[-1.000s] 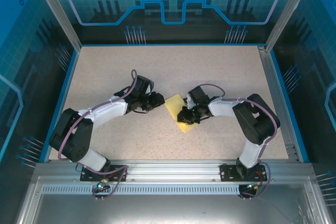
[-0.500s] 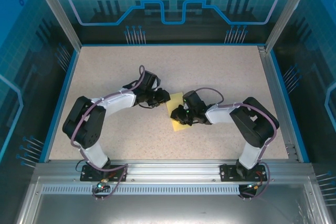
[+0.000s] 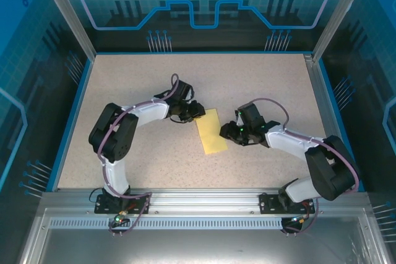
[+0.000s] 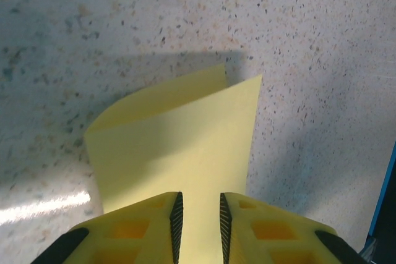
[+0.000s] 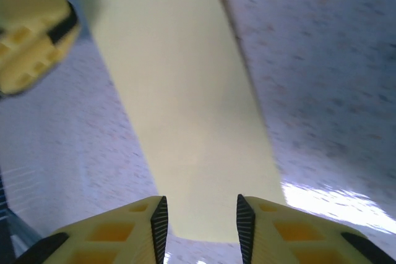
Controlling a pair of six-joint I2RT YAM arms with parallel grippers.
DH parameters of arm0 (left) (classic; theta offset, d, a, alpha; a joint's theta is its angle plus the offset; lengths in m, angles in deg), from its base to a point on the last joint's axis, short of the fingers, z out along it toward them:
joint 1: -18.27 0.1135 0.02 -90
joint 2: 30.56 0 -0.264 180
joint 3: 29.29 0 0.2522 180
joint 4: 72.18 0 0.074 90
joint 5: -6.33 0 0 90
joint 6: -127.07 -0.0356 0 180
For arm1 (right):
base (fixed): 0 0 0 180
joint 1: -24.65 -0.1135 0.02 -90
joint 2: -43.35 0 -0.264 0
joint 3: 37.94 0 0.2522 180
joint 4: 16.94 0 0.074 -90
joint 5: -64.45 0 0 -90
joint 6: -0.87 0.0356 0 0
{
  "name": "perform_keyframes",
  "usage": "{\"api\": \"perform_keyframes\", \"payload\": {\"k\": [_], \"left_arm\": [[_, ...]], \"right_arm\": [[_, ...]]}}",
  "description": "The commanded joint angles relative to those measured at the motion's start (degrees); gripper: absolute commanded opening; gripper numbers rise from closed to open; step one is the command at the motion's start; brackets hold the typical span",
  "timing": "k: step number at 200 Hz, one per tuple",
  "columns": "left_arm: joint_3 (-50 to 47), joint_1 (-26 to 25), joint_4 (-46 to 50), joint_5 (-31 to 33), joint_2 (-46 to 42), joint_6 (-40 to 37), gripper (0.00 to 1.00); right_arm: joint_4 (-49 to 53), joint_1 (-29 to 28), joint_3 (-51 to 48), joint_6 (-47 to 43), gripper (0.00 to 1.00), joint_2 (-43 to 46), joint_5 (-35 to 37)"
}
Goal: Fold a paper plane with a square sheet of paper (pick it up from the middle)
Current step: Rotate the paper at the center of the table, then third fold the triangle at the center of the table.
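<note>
The square sheet of paper (image 3: 210, 131) is yellow and lies on the table folded in half as a narrow strip; a paper plane is out of view. My left gripper (image 3: 195, 110) hovers at the strip's far left corner. In the left wrist view its jaws (image 4: 198, 195) stand a narrow gap apart over the paper (image 4: 179, 134), whose upper layer lifts slightly at the far end. My right gripper (image 3: 226, 133) sits just right of the strip. Its jaws (image 5: 200, 199) are open above the paper's near end (image 5: 179, 91), gripping nothing. The left fingers (image 5: 31, 35) show at upper left.
The speckled table (image 3: 124, 85) has a blue rim and aluminium posts around it. Both arms reach inward from the near edge, elbows bent outward. A metal rail (image 3: 198, 199) runs along the front.
My right gripper has let go of the paper, opened and drawn back to the right. My left gripper has moved right to the strip's far corner. The paper now lies flatter.
</note>
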Motion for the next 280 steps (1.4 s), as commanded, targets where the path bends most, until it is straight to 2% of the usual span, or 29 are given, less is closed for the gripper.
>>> {"api": "perform_keyframes", "payload": {"k": [1, 29, 114, 148, 224, 263, 280], "left_arm": [[2.3, -0.3, 2.3, -0.8, 2.4, -1.9, 0.25], [2.0, 0.0, 3.7, 1.3, 4.1, -2.3, 0.24], [-1.2, 0.8, 3.5, 1.1, 6.2, -3.4, 0.23], [-1.4, 0.9, 3.1, 0.5, 6.1, -3.4, 0.24], [-1.3, 0.9, 3.0, 0.1, 5.5, -3.6, 0.24], [-2.0, 1.3, 2.9, 0.5, 5.0, -2.9, 0.23], [-2.6, 1.6, 2.2, 0.0, 4.6, -2.3, 0.23]], "right_arm": [[4.5, 0.4, -0.7, -3.8, 0.40, 0.8, -1.8], [5.2, 0.4, 0.0, -5.2, 0.42, -1.1, -3.5], [5.7, -0.6, 2.5, -4.5, 0.48, -7.8, -4.7], [1.6, -0.9, 2.4, -2.4, 0.48, -10.0, -7.5], [-2.0, -0.9, 2.2, 1.5, 0.45, -7.6, -8.4], [2.3, -0.9, 1.4, 2.5, 0.45, -4.2, -4.6], [2.1, -1.0, -0.3, 3.4, 0.46, -1.5, -5.6]]}}
